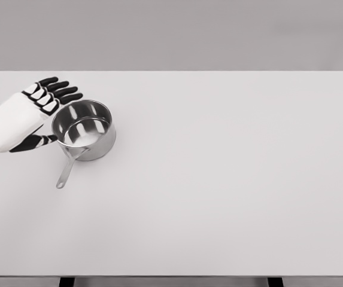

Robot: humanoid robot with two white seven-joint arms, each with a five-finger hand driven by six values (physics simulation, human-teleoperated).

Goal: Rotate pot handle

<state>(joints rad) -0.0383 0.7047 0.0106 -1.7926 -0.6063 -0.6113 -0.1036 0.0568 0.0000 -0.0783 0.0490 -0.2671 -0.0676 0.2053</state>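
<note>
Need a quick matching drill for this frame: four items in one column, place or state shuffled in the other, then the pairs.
Items:
1. left hand
2. pot
3. pot handle
4. table

Place or state:
A. white surface that everything rests on
B. thin metal bar pointing toward the near edge and slightly left
C. fingers spread, beside the rim at the far left, holding nothing
D. shiny steel, upright, nothing visible inside

Pairs: 1-C, 2-D, 3-B, 4-A

The right arm is not in view.
</note>
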